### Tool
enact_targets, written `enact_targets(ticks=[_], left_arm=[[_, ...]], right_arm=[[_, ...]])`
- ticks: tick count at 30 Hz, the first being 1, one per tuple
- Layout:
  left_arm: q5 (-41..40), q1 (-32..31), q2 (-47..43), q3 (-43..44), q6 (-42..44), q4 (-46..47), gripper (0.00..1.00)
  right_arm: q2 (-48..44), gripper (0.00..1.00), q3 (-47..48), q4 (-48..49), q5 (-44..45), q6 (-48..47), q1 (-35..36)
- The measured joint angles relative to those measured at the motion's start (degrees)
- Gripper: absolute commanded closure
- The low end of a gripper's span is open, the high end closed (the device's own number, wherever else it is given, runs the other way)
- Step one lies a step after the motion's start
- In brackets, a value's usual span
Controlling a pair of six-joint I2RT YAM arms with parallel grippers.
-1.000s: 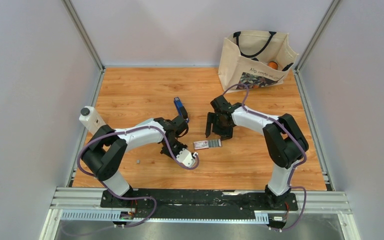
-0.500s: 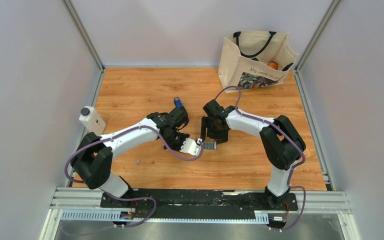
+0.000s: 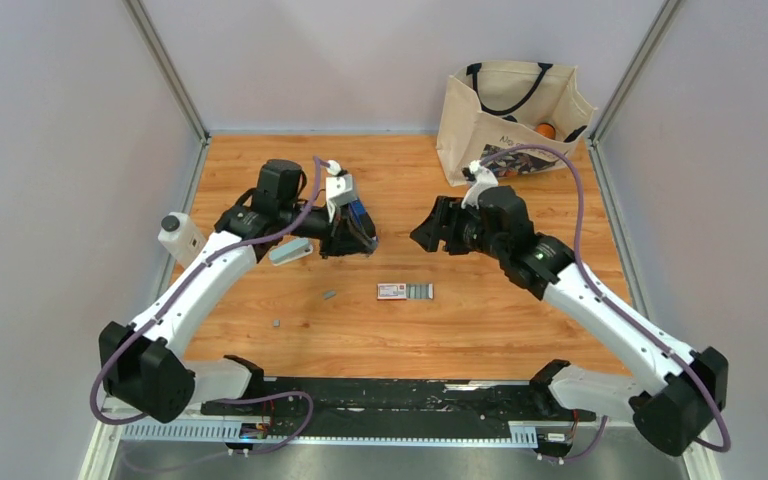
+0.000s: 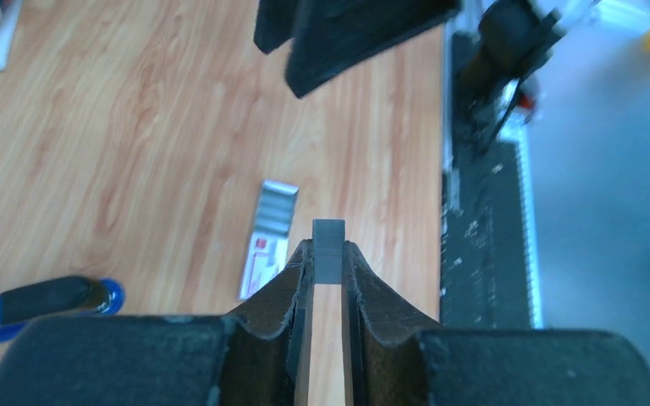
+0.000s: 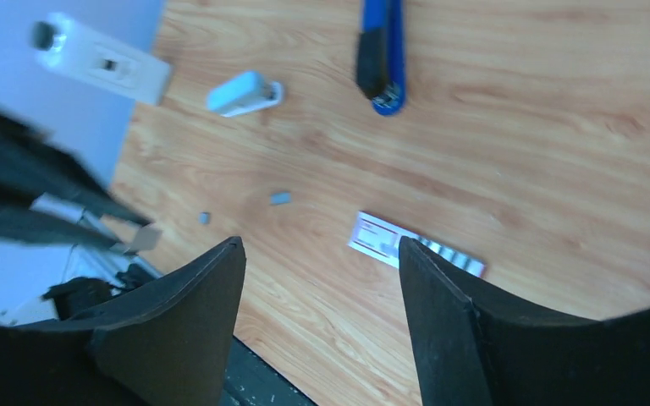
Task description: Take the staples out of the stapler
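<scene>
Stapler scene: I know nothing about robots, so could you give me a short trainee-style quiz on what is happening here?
1. What does the stapler rest on?
2. True or false: the right gripper is shut on the stapler.
3. What does the left gripper pinch? A a short grey staple strip; B nothing; C the stapler.
Key: 1 the wooden table, with no gripper touching it. 2 false, its jaws stand open and empty. 3 A.
</scene>
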Motion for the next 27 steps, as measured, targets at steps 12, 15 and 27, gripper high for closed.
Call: enact_targets(ticks=[12,15,27], left_arm=[[9.22,5.20,10.67,-19.12,-92.43,91.71,0.78],[8.35,5.49,10.16,-19.30,-100.96,100.26,0.78],[7.10,5.49,9.97,-19.76,-111.95,109.22,0.77]], right_arm=[[-7.82,0.34,-6.99,13.27,-14.19,-2.93,1.75],[-8.17,0.35,-6.78,15.61,-15.47,-2.84,2.71],[-4.81,0.39,-2.43,25.83,-18.75,0.33,3.93]])
